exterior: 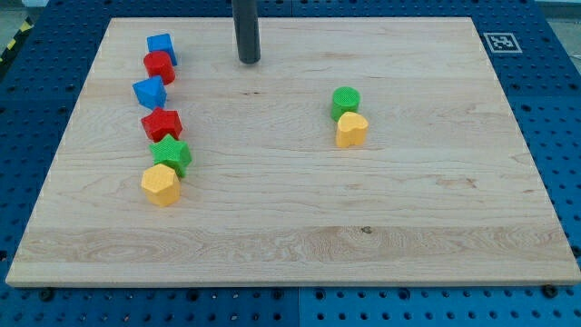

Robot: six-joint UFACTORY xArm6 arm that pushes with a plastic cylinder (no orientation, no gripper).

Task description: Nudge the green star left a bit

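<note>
The tip point(249, 60), a bare rod with no claw, holds nothing and stands well above-right of the green star point(172, 153). The nudge appears not yet begun.

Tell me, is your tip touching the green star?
Apart. The camera view shows my tip near the board's top, with bare wood plainly between it and the green star at lower left.

The rod point(247, 32) runs off the view's top edge, so the arm above it is out of sight. The green star point(171, 153) partly hides behind the yellow block point(161, 184). The desk point(290, 245) shows its near corners just above the view's bottom edge.
</note>
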